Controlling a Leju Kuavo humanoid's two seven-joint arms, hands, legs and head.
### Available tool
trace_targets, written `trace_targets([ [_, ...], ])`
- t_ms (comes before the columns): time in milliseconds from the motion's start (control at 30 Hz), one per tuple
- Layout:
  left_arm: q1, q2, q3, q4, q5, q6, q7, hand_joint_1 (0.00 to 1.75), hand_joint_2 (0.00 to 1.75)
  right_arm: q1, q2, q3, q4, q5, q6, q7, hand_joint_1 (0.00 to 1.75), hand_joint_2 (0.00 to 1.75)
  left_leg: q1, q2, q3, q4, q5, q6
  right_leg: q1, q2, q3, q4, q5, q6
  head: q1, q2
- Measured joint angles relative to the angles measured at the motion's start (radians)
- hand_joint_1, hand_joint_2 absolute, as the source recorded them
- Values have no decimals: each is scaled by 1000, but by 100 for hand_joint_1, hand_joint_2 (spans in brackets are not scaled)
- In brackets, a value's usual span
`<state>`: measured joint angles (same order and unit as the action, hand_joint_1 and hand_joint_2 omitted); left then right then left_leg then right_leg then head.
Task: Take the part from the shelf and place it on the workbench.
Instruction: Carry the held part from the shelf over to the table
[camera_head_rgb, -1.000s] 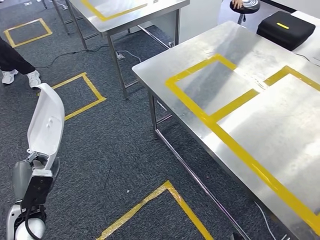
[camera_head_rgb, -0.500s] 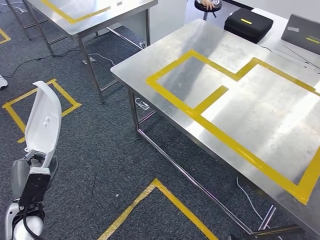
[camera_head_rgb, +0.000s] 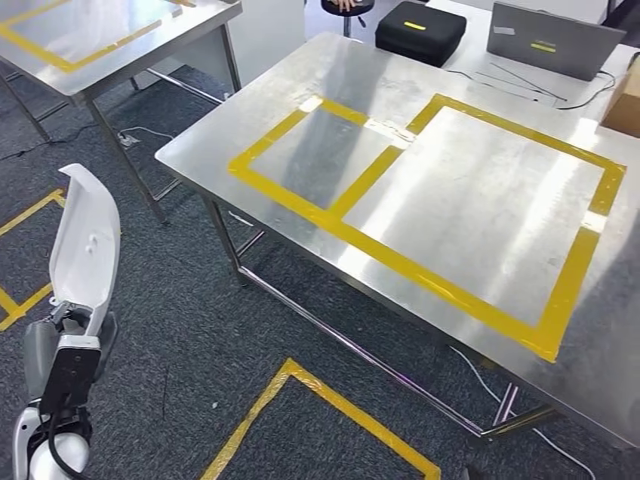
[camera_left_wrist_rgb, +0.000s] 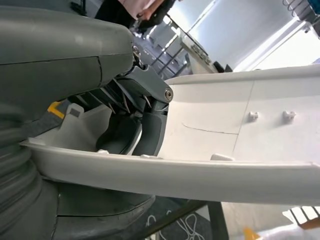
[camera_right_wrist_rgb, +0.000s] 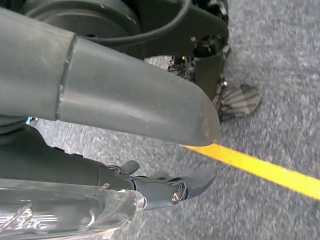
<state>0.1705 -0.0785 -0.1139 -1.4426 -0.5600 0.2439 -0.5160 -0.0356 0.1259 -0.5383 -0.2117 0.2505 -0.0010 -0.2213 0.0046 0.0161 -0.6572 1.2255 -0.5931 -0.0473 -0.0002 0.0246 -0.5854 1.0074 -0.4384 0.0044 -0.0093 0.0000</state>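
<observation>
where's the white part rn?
Head view, lower left: the white part is held upright in the left hand over the carpet, left of the workbench.

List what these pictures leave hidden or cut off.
- Left hand, head view: the wrist camera block and the white part cover its fingers.
- White part, left wrist view: its far end runs off the picture's edge.
- Right hand, right wrist view: the thick grey thumb hides most of it.
- Workbench, head view: its right side is cut off by the edge.
- Cardboard box, head view: mostly out of frame.
</observation>
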Motion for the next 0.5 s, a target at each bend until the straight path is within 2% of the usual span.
trace_targets([
  [33, 0, 0, 2, 1, 2, 0, 0, 155, 175, 1, 0, 0, 0, 5, 1, 0, 0, 0, 1, -2, -14, 24, 2, -1, 0, 11, -1, 0, 1, 0, 0, 0],
  [67, 0, 0, 5, 2, 3, 0, 0, 155, 175, 2, 0, 0, 0, 9, 1, 0, 0, 0, 2, -4, -10, 12, 23, 0, -1, 23, -1, 1, 2, 2, 0, 0],
  [100, -1, -1, 8, 2, 3, 0, 0, 155, 175, 2, 0, 0, 0, 14, 3, 0, 0, 0, 4, -10, 10, -33, 57, -1, -3, 35, -1, 1, 3, 4, 0, 0],
  [133, -2, -1, 11, 3, 4, 0, -1, 155, 175, 2, 0, 0, 0, 20, 4, 0, 0, 0, 8, -25, 40, -94, 91, -2, -4, 46, -2, 2, 4, 9, 0, 0],
  [200, -6, -2, 15, 4, 4, 1, -3, 155, 175, 0, 0, 1, 0, 31, 8, 0, 0, 0, 17, -59, 89, -201, 127, 1, -4, 66, -10, 10, 4, 19, -1, 0],
  [233, -8, -5, 17, 4, 5, 3, -5, 155, 175, 1, -1, 4, 0, 39, 11, -1, 0, 0, 19, -71, 98, -225, 128, 4, -2, 71, -15, 14, 4, 18, -2, 0],
  [333, -15, -13, 25, 6, 14, 13, -16, 155, 175, 10, -1, 22, 0, 74, 33, -2, 0, 0, 16, -73, 97, -233, 128, 16, 0, 75, -21, 12, 7, -2, 0, 0],
  [367, -17, -15, 29, 6, 17, 16, -19, 155, 175, 12, -1, 28, 0, 84, 39, -3, 0, 0, 15, -73, 96, -233, 129, 19, -1, 74, -19, 9, 10, -4, 1, 0],
  [500, -24, -20, 41, 6, 21, 21, -24, 155, 175, 10, 0, 47, 0, 97, 47, -4, 0, 0, 10, -73, 95, -232, 132, 30, -5, 72, -14, -2, 17, 12, 1, 0],
])
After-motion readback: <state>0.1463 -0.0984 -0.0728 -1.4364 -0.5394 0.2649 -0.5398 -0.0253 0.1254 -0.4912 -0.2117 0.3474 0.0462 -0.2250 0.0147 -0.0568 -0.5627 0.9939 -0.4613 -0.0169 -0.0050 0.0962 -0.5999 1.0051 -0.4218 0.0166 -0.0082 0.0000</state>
